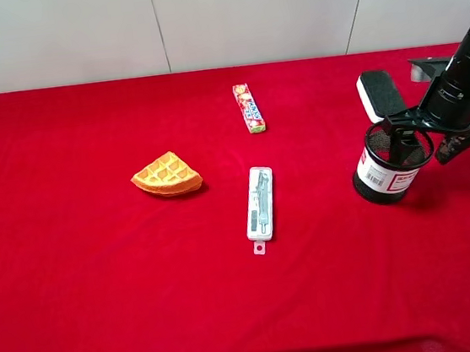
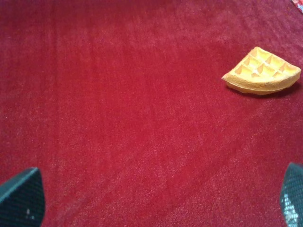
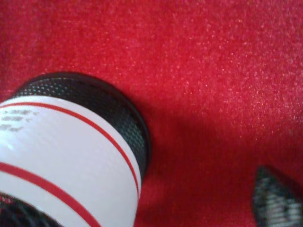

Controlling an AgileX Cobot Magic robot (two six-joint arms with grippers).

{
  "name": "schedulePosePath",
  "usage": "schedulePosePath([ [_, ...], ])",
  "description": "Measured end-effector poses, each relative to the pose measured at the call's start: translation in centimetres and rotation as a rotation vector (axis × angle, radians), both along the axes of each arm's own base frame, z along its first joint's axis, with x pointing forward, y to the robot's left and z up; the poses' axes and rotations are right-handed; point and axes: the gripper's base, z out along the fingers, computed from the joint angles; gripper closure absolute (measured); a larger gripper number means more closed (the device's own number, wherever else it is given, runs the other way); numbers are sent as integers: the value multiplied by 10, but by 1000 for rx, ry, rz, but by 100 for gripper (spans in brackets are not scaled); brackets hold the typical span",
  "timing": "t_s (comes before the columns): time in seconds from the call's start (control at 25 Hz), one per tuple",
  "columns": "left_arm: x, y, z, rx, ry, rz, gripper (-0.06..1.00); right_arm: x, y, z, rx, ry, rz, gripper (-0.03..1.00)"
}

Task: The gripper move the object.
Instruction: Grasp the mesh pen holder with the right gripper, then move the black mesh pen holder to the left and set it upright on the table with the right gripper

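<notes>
Red cloth (image 1: 106,310) is covering the table, and the mesh pen cup (image 1: 385,177) is standing upright at the right side of the overhead frame. The right gripper (image 1: 427,150) is straddling its rim, jaws spread and not clenching: one finger is dipping inside, the other hanging apart outside. The left gripper (image 2: 158,203) is hovering released over cloth near a waffle (image 2: 262,71).

The black wire-mesh pen cup (image 1: 390,171), wrapped in a white label with red lines, stands upright on the red tabletop (image 1: 103,284) directly beneath the right claw (image 1: 427,147). One dark finger dips into its open mouth. The other hangs outside, clear of the wall.
</notes>
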Motion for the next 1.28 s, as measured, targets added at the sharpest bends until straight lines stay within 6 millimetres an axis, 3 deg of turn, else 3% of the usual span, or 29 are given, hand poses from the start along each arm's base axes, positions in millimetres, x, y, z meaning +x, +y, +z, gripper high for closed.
schedulePosePath([
  [0.4, 0, 0, 0, 0, 0, 0, -5, 0, 0, 0, 0, 5, 0, 90],
  [0.88, 0, 0, 0, 0, 0, 0, -5, -3, 0, 5, 2, 16, 4, 90],
  [1.28, 0, 0, 0, 0, 0, 0, -5, 0, 2, 54, 20, 10, 3, 90],
])
